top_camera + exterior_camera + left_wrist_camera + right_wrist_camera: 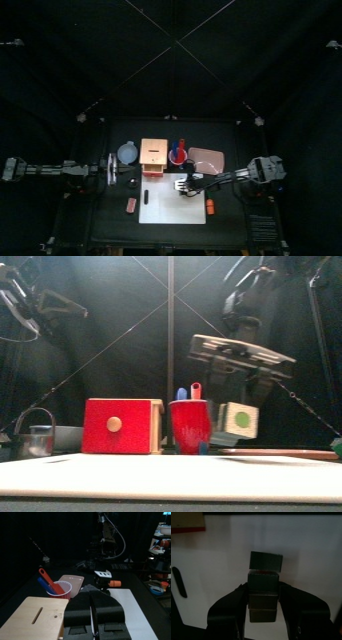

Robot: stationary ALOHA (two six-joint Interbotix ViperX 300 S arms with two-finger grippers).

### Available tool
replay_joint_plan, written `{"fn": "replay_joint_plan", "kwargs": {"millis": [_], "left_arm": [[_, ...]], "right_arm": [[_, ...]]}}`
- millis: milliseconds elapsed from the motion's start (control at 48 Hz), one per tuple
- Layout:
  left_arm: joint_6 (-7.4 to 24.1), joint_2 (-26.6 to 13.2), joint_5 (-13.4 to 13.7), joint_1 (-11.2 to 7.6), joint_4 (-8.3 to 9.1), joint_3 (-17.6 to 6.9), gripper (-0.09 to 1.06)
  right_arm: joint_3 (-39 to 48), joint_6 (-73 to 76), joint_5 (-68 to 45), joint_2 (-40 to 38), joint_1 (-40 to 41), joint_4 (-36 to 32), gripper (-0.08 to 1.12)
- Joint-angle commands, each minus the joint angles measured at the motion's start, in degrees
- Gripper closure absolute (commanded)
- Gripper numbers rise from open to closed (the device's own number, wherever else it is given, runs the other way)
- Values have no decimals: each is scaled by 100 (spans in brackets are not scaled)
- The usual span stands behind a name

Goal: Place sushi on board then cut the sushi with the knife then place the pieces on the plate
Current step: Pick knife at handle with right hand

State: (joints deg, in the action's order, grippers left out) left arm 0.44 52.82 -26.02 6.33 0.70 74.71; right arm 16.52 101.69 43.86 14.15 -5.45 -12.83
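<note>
Two grippers: right gripper (263, 592) clamped around the sushi roll (264, 566) over the white board (308, 552), left gripper (93, 599) with jaws together.

Black back curtain (171, 50), small black table (227, 228), dim booth, dark on every side

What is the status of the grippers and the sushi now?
Right gripper shut on sushi, over the board. Left gripper shut, parked at left. Utensils in cup. Nothing in the way.
</note>
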Motion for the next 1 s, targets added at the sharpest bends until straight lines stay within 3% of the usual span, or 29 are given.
{"fn": "replay_joint_plan", "kwargs": {"millis": [21,333,500,750,1000], "left_arm": [[0,-26,-141,62,123,-114,87],[-9,-26,-141,70,149,-88,87],[-9,-18,-141,70,141,-88,87],[-18,-26,-220,70,114,-123,87],[-18,-26,-220,79,123,-149,87]], "right_arm": [[-422,9,229,97,-149,44,51],[-1020,26,589,545,-536,527,23],[-1055,-18,1081,501,-554,501,21],[-1160,-457,923,246,-448,396,21],[-650,-633,2109,-1107,-272,-413,21]]}}
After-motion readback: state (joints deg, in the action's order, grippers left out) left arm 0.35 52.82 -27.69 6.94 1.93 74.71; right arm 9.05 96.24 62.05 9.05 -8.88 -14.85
